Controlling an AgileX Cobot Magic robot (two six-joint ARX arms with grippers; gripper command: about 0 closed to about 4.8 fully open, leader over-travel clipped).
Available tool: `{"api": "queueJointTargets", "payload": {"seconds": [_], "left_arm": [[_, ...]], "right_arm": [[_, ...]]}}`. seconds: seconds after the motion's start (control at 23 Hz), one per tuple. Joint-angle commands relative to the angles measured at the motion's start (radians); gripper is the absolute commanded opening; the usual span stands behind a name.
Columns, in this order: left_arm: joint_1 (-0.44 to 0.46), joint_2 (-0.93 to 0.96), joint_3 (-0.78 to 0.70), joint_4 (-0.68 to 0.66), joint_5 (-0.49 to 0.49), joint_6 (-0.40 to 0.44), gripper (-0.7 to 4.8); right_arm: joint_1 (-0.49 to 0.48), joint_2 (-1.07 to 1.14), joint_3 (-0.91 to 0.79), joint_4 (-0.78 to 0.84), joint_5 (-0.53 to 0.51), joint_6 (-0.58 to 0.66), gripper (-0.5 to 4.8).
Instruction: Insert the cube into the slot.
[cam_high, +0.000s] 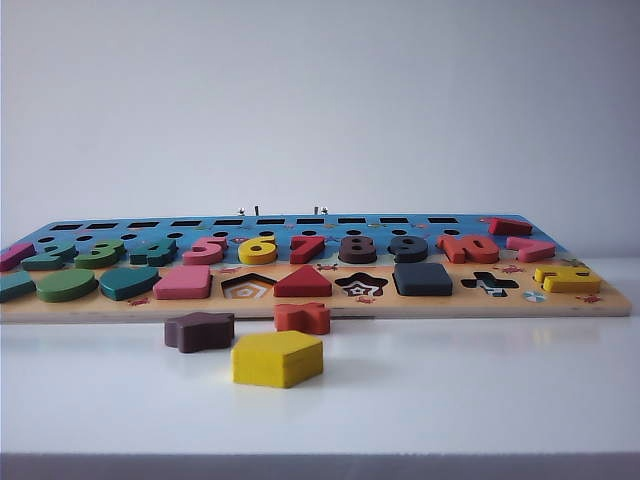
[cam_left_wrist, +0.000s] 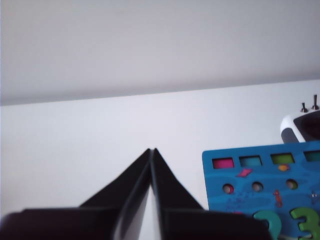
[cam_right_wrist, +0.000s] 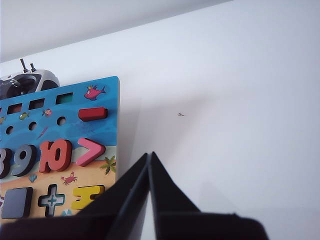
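Left gripper (cam_left_wrist: 152, 150) clenched, empty, over bare table beside the board's (cam_left_wrist: 300, 200) corner. Right gripper (cam_right_wrist: 150, 154) clenched, empty, just outside the board's edge; cube (cam_right_wrist: 16, 202) seated in slot nearby.

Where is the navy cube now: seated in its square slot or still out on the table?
In. The cube sits in the puzzle board, level with the neighbouring pieces; the right wrist view also shows it there.
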Motion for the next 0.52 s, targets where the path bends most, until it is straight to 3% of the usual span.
{"api": "queueJointTargets", "payload": {"seconds": [0.04, 0.52], "left_arm": [[0.001, -0.081, -0.07, 0.015, -0.003, 0.013, 0.17], [0.001, -0.309, -0.308, 0.016, -0.071, 0.016, 0.17]], "right_arm": [[-0.009, -0.015, -0.012, 0.012, 0.003, -0.004, -0.05], [-0.01, -0.07, -0.106, 0.029, 0.031, 0.005, -0.02]]}}
